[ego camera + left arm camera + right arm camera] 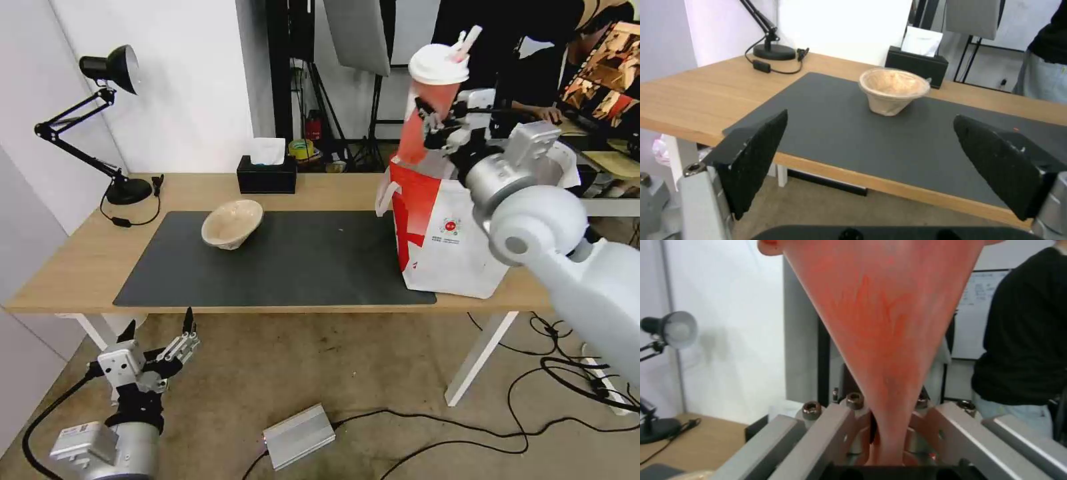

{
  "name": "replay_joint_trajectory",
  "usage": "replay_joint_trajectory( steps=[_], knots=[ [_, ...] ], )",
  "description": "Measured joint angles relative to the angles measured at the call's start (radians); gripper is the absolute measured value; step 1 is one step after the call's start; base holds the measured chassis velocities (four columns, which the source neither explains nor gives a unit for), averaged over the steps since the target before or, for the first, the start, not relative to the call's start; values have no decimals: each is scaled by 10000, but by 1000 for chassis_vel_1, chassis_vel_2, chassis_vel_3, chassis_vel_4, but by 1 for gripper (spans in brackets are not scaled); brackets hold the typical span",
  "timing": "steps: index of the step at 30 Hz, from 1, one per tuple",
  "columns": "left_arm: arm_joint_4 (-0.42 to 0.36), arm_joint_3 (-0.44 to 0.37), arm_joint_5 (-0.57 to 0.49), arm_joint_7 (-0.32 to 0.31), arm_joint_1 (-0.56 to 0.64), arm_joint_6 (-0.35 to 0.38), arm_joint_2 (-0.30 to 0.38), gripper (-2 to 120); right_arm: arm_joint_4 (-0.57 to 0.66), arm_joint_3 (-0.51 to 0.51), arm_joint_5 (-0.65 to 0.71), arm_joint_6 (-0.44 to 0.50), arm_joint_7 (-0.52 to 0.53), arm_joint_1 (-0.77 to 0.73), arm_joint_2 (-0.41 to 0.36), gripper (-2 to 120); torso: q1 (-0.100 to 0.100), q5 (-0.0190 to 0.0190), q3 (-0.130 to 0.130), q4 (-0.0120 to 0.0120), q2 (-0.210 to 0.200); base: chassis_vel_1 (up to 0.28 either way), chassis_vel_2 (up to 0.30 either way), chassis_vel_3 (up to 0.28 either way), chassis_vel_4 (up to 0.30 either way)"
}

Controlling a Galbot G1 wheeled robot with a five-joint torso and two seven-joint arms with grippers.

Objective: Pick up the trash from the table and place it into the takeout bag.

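Head view: my right jaws [433, 127] pinch the light, crushable cup [430, 100] mid-body; left jaws [160, 340] spread.

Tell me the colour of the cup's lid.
White, on the red drink cup held by the right gripper; clearest in the head view.

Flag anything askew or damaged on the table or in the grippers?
The beige paper-pulp bowl on the grey mat sits tilted. The red drink cup is held leaning, above the takeout bag, in the right gripper. The left gripper is open, in front of the table edge. No spills visible.
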Motion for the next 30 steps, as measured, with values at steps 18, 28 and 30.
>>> replay_joint_trajectory(
  steps=[18,28,30],
  knots=[
    [69,50,16,3,-38,0,11,100,-1316,257,-33,46,-225,120,-142,3,0,0,1,0,0,0,0,0,0],
    [128,51,13,2,-76,0,21,100,-2399,265,-316,228,-425,7,-20,3,0,0,1,0,0,0,0,0,0],
    [130,51,11,1,-81,0,27,100,-2532,257,-359,243,-449,-4,10,3,0,0,1,-1,0,0,0,0,0]
  ],
)
